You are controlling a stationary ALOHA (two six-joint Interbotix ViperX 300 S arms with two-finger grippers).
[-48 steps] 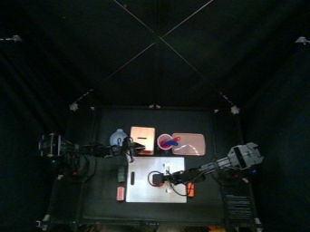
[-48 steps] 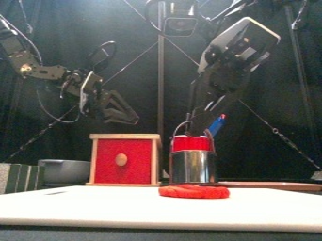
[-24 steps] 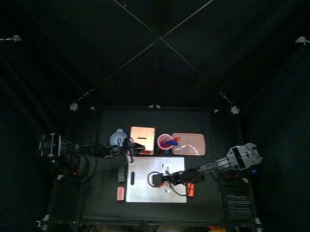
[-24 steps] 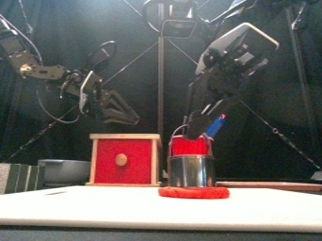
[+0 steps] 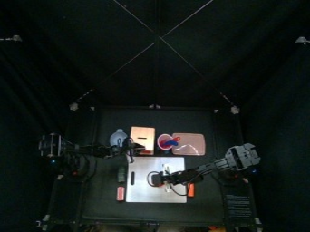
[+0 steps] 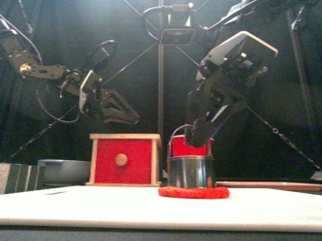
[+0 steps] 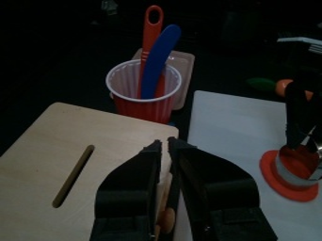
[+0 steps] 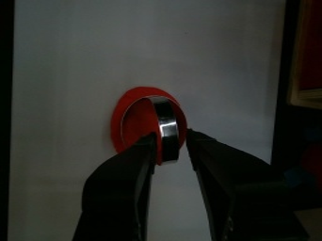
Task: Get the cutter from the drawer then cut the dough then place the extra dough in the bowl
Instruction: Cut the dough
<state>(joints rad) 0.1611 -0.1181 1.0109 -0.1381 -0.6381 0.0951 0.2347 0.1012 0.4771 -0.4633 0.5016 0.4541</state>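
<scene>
The right gripper (image 6: 198,135) is reaching down over the white cutting board (image 5: 140,169), its jaws clamping the wire handle of the round metal cutter (image 6: 191,170); the cutter is standing upright on the red dough disc (image 6: 194,192), pressing on its middle, with a rim of dough showing around its base; the dough is lying flat near the board's centre. The left gripper (image 7: 168,162) is hovering over the top of the pale wooden box (image 6: 126,158), its jaws drawn almost together with only a thin slit between them and nothing gripped; the box is standing behind the board, its red drawer front facing forward; the blue-grey bowl (image 6: 60,170) is sitting just beside the box on its left; the red cup (image 7: 147,89) is holding a blue toy knife (image 7: 164,56) and a red toy knife (image 7: 151,28), and is standing beside the pink tray (image 5: 198,143).
</scene>
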